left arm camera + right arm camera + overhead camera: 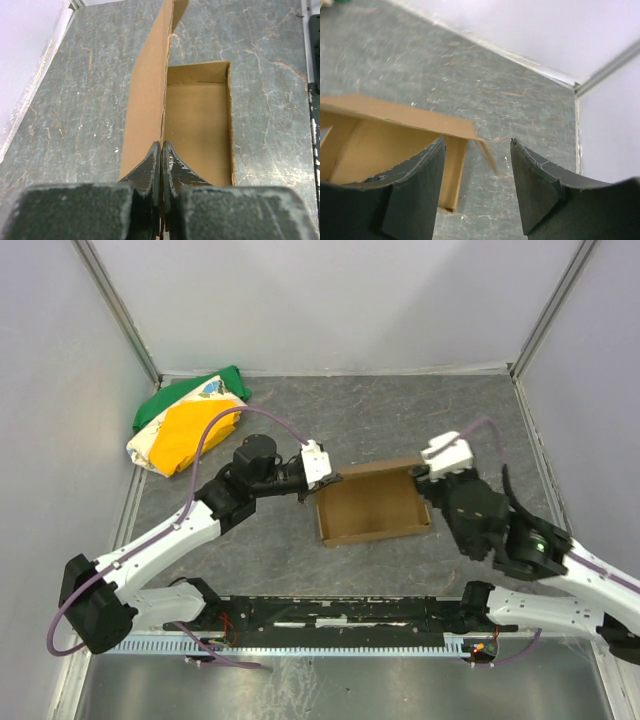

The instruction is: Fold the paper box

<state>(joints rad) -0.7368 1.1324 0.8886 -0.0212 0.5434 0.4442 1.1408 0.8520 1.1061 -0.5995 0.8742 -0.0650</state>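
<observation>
Paper box (pixel 372 508) on tabletop (pixel 400 420), top open. My left hand (pixel 161 148) pinches the left end of its back flap, presumably to hold it upright; right hand (pixel 477 150) stands wide at its right end, empty.

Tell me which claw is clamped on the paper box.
The left claw, shut on the left end of the upright back flap of the paper box. The right claw stands open by the box's far right corner, gripping nothing.
</observation>
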